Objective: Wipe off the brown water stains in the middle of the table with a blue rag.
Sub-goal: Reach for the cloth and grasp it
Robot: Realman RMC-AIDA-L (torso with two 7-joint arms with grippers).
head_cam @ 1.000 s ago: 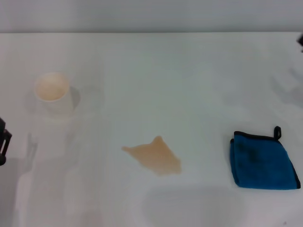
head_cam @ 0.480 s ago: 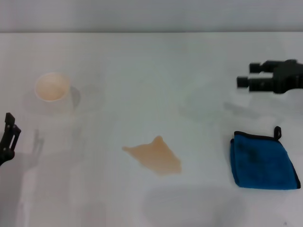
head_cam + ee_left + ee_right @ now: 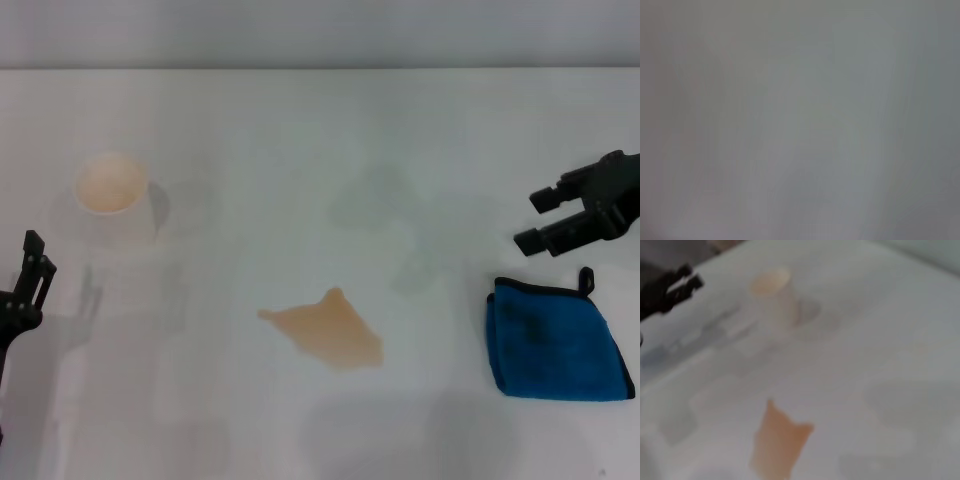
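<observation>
Head view: upright cup [image 3: 113,196], tan inside.

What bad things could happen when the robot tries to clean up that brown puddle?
The right tool hangs open above the far edge of the blue rag, so it might pinch only the edge or the small loop and drag the cloth unfolded. A wide wipe could smear the brown water stains across the white table. The left tool is near the cup and might bump it over.
</observation>
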